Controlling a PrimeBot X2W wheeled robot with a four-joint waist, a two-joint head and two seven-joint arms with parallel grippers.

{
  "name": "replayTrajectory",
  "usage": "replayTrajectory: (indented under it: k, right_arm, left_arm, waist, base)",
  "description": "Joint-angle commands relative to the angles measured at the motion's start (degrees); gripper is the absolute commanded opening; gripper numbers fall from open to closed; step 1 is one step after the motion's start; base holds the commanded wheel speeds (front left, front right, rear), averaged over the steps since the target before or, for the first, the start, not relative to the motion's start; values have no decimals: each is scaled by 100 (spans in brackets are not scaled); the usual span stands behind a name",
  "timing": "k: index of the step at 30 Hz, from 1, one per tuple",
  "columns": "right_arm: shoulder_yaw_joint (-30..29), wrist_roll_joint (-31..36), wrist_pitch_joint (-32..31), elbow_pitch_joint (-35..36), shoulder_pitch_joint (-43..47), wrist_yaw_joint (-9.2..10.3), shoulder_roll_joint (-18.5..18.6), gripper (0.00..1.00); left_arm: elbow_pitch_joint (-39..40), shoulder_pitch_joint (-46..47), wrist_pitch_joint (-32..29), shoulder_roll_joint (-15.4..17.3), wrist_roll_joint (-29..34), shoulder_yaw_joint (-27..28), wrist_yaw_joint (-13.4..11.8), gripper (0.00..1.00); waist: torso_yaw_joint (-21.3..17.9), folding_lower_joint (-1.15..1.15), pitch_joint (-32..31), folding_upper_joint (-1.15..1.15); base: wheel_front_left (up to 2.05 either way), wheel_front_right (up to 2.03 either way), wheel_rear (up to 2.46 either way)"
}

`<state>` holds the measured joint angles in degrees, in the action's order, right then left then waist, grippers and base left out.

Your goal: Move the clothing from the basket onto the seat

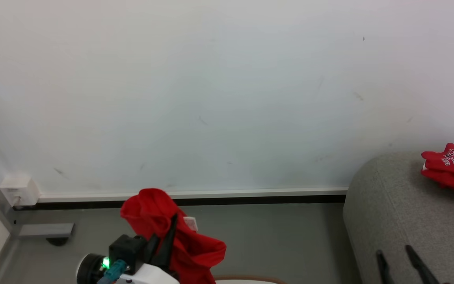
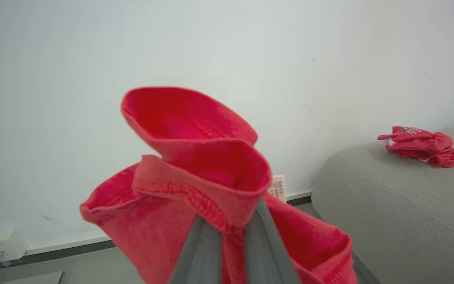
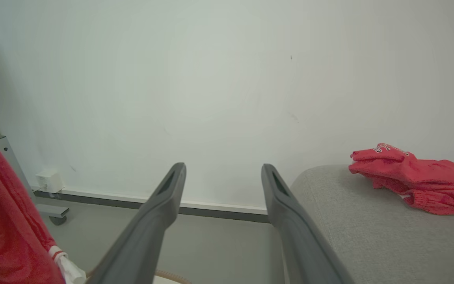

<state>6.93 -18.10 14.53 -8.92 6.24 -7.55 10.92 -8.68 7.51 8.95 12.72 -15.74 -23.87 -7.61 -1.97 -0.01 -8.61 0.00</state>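
Clearly, two red pieces of clothing show. One red garment point(image 2: 195, 165), soft and crumpled, hangs clamped in the left hand point(image 1: 166, 232), over the floor point(image 1: 282, 236), left of the grey seat point(image 3: 369, 236). The second garment point(image 3: 412, 177), with white letters, lies on the seat at the far right. The right hand point(image 3: 223, 169) is empty, fingers apart.

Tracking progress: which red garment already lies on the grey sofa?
The crumpled red garment with white lettering, resting on the grey fabric sofa; the other red garment hangs pinched in the left gripper.

Basket point(image 1: 250, 278) mostly off-frame, btm edge
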Motion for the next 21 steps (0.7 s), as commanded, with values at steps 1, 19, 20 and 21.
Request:
replayTrajectory:
  k: [1,19,20,21]
  right_arm:
    - [58,-63,12,37,-43,13,26,100]
    - [3568,-589,-219,-359,-2077,13,393,100]
    - [3607,-620,-195,-456,-2154,14,351,100]
    - [3640,-628,-167,-552,-2226,13,310,100]
  left_arm:
    - [80,-2,-25,38,-44,6,11,0]
    - [1043,758,-489,-494,-26,-669,260,0]
    - [1030,790,-502,-534,-32,-722,290,0]
    - [1018,824,-525,-568,-24,-794,307,0]
  waist:
    - [13,1,27,0]
    - [50,1,159,0]
    - [54,1,160,0]
    - [56,1,160,0]
  base:
    - [0,0,0]
    - [0,0,0]
    - [0,0,0]
    - [0,0,0]
